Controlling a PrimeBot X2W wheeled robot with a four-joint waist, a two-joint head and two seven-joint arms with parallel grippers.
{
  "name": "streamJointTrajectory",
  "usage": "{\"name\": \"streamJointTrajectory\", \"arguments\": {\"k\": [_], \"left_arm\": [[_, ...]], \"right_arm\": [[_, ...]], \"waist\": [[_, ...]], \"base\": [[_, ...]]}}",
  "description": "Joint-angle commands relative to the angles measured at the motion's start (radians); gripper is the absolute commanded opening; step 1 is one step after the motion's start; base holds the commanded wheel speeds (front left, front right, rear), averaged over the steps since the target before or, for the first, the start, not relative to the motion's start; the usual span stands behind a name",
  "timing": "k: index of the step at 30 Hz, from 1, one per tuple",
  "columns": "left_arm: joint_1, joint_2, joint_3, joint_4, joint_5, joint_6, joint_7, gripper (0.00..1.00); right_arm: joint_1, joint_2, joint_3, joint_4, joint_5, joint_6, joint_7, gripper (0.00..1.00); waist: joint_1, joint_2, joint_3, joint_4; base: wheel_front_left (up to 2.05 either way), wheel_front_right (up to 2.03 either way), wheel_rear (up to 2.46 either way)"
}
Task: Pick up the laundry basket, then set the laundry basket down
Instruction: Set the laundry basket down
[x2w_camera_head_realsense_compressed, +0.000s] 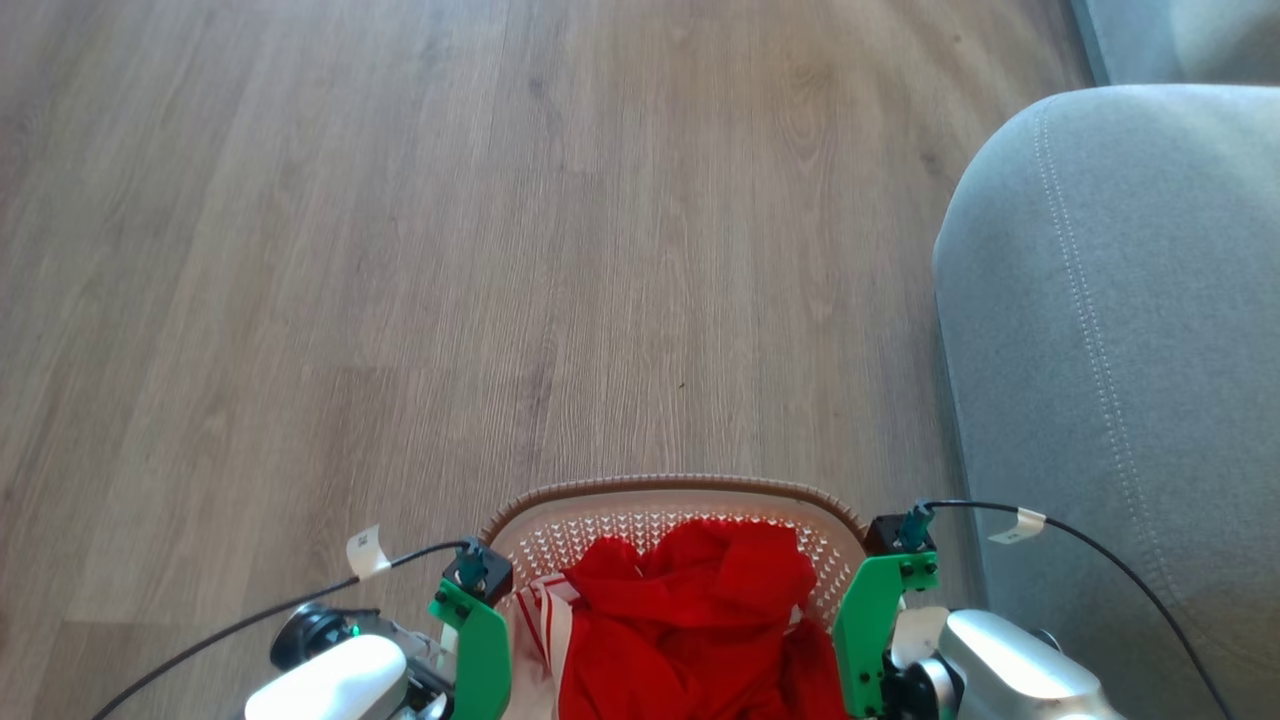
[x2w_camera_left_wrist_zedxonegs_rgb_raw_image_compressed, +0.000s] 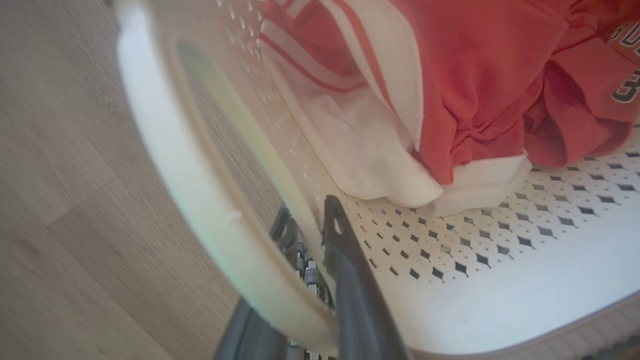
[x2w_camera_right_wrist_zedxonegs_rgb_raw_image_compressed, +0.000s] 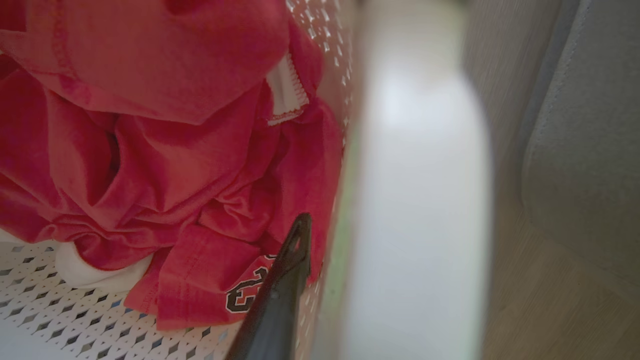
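Laundry basket (x2w_camera_head_realsense_compressed: 680, 484), left wall pinched narrowly by your left gripper (x2w_camera_left_wrist_zedxonegs_rgb_raw_image_compressed: 309, 222), one finger of your right gripper (x2w_camera_right_wrist_zedxonegs_rgb_raw_image_compressed: 327, 235) inside its right wall, closure there impossible to tell

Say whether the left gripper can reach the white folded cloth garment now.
Probably not: the left gripper straddles the cream perforated plastic laundry basket wall, only its inner finger near the garment.

The laundry basket (x2w_camera_head_realsense_compressed: 680, 484) loses its near half to the head view's bottom edge. Along its wall, a blurred white handle (x2w_camera_right_wrist_zedxonegs_rgb_raw_image_compressed: 420, 200) probably hides the right gripper (x2w_camera_right_wrist_zedxonegs_rgb_raw_image_compressed: 322, 227)'s outer finger.
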Motion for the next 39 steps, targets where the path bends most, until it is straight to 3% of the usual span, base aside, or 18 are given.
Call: {"name": "streamJointTrajectory", "arguments": {"k": [1, 19, 39], "left_arm": [[-0.007, -0.011, -0.017, -0.037, 0.023, -0.025, 0.003, 0.00], [-0.050, -0.054, -0.015, 0.003, 0.046, -0.023, -0.038, 0.00], [-0.277, -0.225, 0.030, 0.264, 0.093, -0.041, -0.240, 0.00]], "right_arm": [[-0.044, 0.037, 0.003, -0.075, -0.014, 0.017, -0.019, 0.00], [-0.072, 0.037, -0.039, -0.073, -0.079, 0.017, -0.047, 0.00], [-0.207, 0.009, -0.096, -0.123, -0.195, 0.017, -0.259, 0.00]], "waist": [[0.0000, -0.0001, 0.008, 0.000], [0.0000, -0.0001, 0.136, -0.003], [0.0000, -0.0001, 0.487, 0.007]], "base": [[0.00, 0.00, 0.00], [0.00, 0.00, 0.00], [0.00, 0.00, 0.00]]}}
